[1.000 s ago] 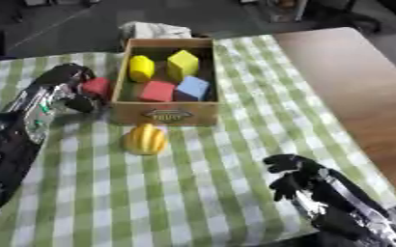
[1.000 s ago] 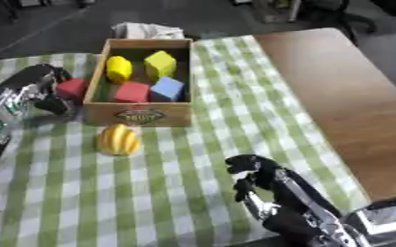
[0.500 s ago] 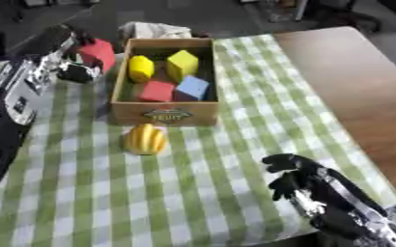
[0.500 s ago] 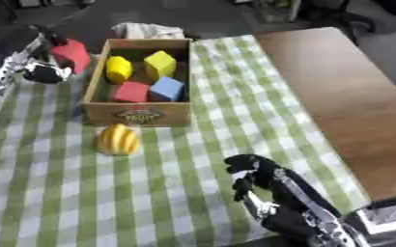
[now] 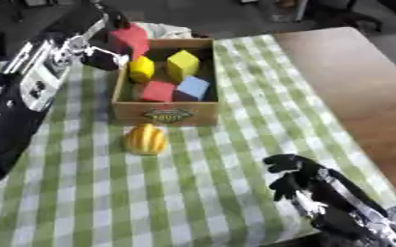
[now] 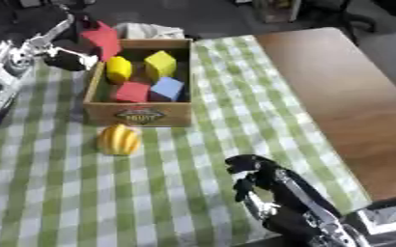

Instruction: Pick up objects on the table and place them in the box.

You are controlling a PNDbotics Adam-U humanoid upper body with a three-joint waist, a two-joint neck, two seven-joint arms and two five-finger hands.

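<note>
1. The left robot hand is clamped on a red block, held above the box's far left corner.
2. Inside the box, right of that hand: yellow pieces, a red cube and a blue cube.
3. A yellow bread roll lies on the table in front of the box.
4. The right robot hand hovers with fingers apart near the table's front edge.

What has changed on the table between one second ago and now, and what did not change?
The left hand, shut on the red block, lifted it from the cloth left of the box and carried it up to the box's far left corner, where it now hangs over the rim. The four blocks inside, the yellow ridged bread roll in front of the box and the right hand, idle near the lower right, stayed as they were.
</note>
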